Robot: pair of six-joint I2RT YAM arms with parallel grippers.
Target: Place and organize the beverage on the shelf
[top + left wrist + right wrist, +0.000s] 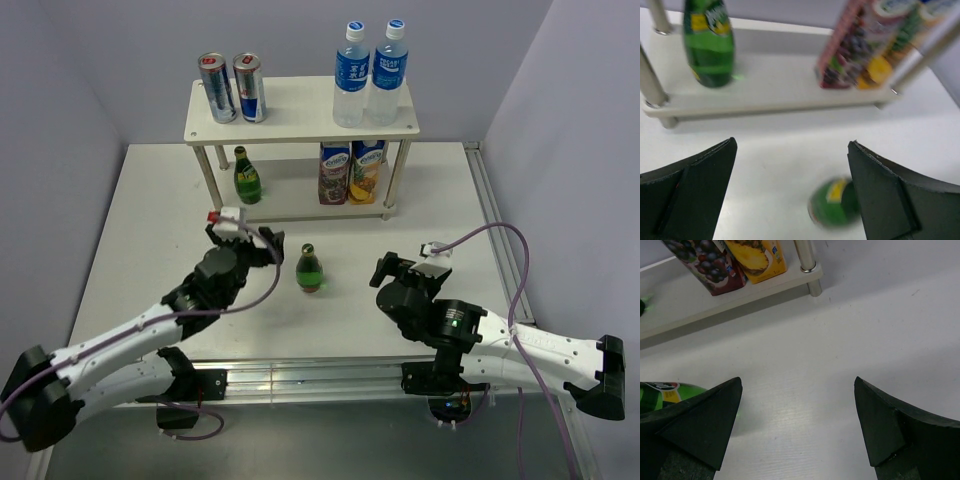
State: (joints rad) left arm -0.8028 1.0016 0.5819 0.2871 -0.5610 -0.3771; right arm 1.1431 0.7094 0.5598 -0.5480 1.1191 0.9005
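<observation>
Top external view: the left gripper [274,247] and right gripper [393,265] both gape wide, holding nothing, in front of the shelf [300,136]. Between them, well short of the shelf, the green bottle [311,270] stands upright. It is probably glass, so stiff, slick and breakable; grip its belly. A second bottle [247,177] and juice cartons [351,172] flank the lower board's gap, with the shelf legs close by.

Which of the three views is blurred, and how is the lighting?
Left wrist: soft throughout, the juice cartons and the loose green bottle smeared. Right wrist: sharp, table texture crisp. Top external: sharp, evenly lit, only faint shadow beneath the shelf.
</observation>
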